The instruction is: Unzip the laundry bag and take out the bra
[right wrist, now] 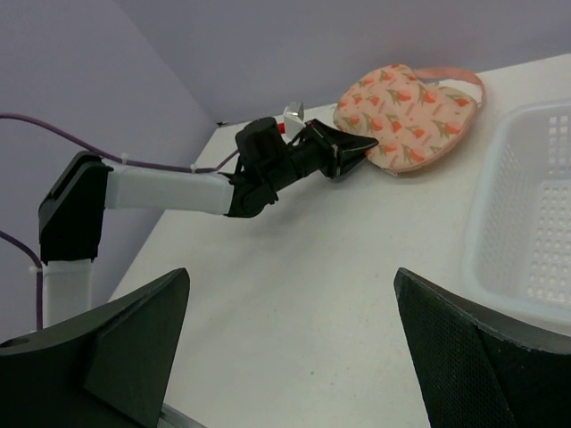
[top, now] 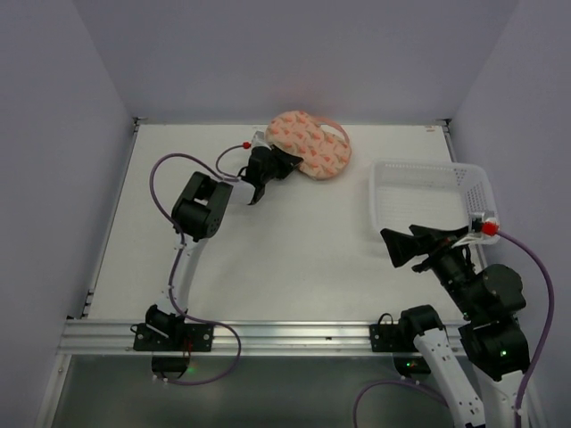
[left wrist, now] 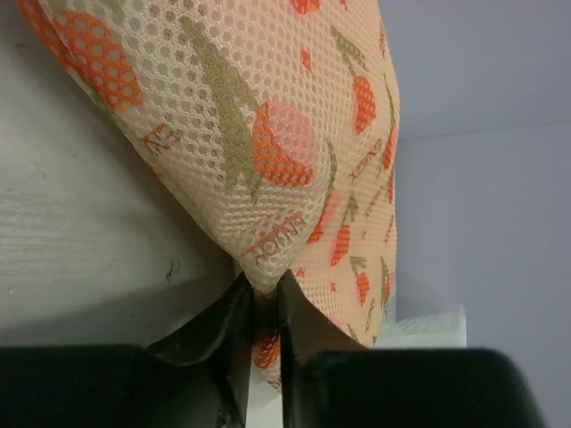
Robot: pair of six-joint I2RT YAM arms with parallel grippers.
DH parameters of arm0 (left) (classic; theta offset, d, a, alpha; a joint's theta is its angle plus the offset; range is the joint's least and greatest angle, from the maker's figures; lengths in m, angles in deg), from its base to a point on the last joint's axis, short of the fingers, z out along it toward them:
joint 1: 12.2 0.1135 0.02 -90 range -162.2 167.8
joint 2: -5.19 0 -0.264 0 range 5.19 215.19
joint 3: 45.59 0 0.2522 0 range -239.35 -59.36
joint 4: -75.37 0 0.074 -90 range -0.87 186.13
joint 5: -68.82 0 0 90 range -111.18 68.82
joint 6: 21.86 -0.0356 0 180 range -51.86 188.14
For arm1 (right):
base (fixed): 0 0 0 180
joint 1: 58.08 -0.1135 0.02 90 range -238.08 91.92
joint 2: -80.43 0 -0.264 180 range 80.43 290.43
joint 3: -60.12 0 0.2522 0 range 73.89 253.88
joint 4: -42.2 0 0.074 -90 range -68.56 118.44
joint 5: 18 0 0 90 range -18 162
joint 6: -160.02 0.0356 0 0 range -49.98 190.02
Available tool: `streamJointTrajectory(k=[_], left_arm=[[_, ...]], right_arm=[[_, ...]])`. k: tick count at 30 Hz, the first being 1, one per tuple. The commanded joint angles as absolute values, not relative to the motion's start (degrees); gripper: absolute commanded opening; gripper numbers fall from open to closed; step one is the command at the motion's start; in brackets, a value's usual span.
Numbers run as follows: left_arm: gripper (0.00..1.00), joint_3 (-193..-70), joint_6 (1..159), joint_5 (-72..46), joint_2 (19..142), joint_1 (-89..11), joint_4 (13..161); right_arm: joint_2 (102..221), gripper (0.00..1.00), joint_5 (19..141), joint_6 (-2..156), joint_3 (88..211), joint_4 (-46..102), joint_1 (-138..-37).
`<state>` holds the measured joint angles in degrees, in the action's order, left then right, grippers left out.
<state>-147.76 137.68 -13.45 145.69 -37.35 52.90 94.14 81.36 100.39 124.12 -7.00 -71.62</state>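
Left wrist view: my left gripper [left wrist: 261,308] pinches the laundry bag [left wrist: 268,134] at 6 o'clock, likely anchoring it for unzipping; right gripper [right wrist: 290,303] hangs spread wide.

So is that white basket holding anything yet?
Empty. The white basket shows only its bare lattice floor from above, and the laundry bag lies outside it, on the table.

- A white plastic lattice basket [top: 419,165] stands on the right side of the table.
- The white table [top: 294,259] has a metal rail [top: 294,337] along its near edge.
- Plain lavender walls [top: 294,53] close in the left, right and far sides.
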Motion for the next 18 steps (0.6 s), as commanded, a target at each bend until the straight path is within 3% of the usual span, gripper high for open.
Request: streamJointTrajectory(k=[1, 2, 3, 7, 13, 18], left_arm=[[0.14, -143.06, 135.91, -12.83, 141.96, -37.34, 47.74], [0.03, -141.37, 135.65, -12.91, 139.51, -37.34, 46.43], [0.0, -139.79, 135.47, -12.83, 138.18, -37.34, 46.15], [0.0, -130.48, 134.94, -11.77, 129.92, -37.25, 45.27], [0.0, -116.94, 137.05, -13.35, 114.45, -37.34, 58.96], [0.0, -107.27, 140.81, -17.13, 101.53, -37.34, 73.47]], right_arm=[[97.65, 0.99, 86.4, 98.59, 123.72, -4.6, -71.7], [98.35, 0.99, 87.54, 98.07, 123.63, -4.43, -71.7], [99.23, 0.99, 89.64, 97.97, 123.54, -3.64, -71.7], [105.37, 0.99, 93.79, 97.45, 122.41, -1.18, -71.79], [111.18, 0.99, 94.58, 98.23, 116.62, 5.58, -72.93], [119.17, 0.99, 89.94, 97.89, 113.27, 12.18, -80.74]])
